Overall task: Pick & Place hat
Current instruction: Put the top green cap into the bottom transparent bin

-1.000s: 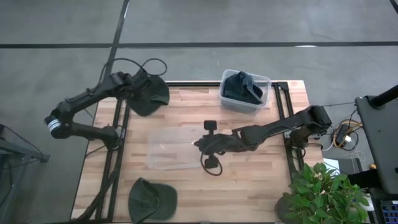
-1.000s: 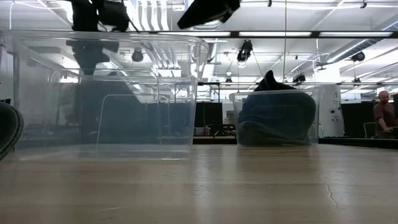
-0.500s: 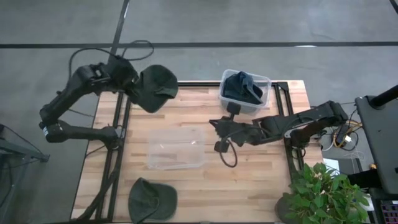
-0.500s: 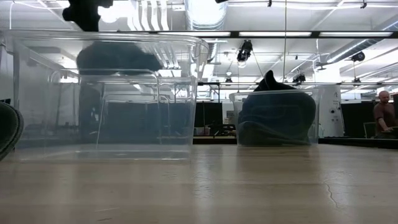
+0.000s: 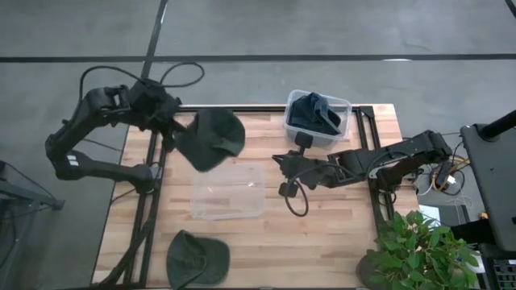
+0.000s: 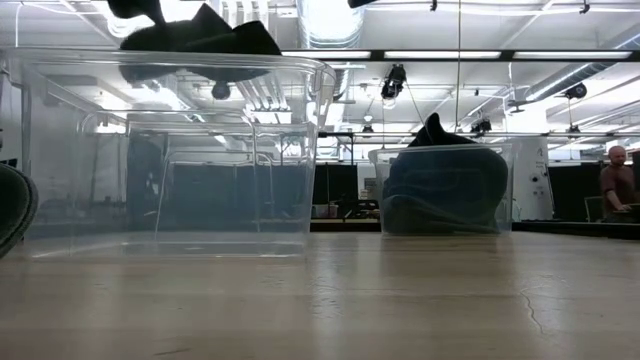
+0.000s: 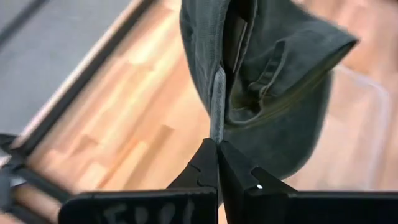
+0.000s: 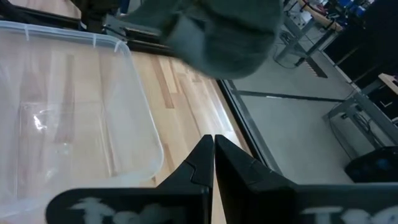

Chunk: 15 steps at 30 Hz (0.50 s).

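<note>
From table height the hat (image 6: 195,45) in the air is only a dark shape past the rim of the clear bin (image 6: 170,150), the gripper above it cut off by the picture's upper edge. The second hat (image 6: 14,208) on the near left shows only as a sliver at the left edge. The left gripper (image 7: 217,163) hides the part of the hat's edge it pinches. In the right wrist view the hat (image 8: 217,28) is a blur. The dark cloth in the small tub (image 5: 317,117) is too bunched to identify. The person (image 6: 620,180) far right is tiny and partly cut off.
</note>
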### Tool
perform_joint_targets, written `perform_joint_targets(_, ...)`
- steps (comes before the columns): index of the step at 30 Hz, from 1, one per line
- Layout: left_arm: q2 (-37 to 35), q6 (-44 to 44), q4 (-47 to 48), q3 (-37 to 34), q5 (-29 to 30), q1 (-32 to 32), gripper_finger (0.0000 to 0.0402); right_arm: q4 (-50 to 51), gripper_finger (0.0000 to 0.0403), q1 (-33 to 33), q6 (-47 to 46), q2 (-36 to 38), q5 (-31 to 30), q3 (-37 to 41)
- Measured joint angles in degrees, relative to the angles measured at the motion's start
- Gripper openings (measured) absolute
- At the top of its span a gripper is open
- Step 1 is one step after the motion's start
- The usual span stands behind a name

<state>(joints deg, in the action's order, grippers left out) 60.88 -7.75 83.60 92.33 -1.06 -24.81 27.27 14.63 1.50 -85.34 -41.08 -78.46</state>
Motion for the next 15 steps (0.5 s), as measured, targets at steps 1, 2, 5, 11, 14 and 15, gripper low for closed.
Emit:
perform_joint_targets(1,0.01,-0.91,-0.01,0.0,-0.69,1.39,0.0,0.02,0.0009,0.0,0.0,0.02,-0.04,0.0)
perform_joint_targets(2,0.09,-1.68,-0.08,-0.02,-1.04,2.99,0.0,0.02,0.0009,0.0,0.0,0.02,-0.05,0.0)
perform_joint_targets(5,0.23,-3.03,-1.2,-0.03,-1.59,8.12,0.0,0.02,0.0009,-0.02,-0.03,0.02,-0.1,0.0)
perform_joint_targets(11,1.19,-8.45,-2.83,-0.34,-3.61,16.82,0.0,0.01,0.0009,-0.02,-0.31,0.02,-1.44,0.02)
perform_joint_targets(14,2.18,-10.87,-2.99,-1.11,-2.68,20.35,0.0,0.04,0.0009,-0.02,-0.35,0.02,-1.45,0.12)
perform_joint_targets(15,2.56,-11.45,-3.41,-1.45,-2.67,21.53,0.0,0.04,0.0009,-0.02,-0.38,0.02,-1.45,0.15)
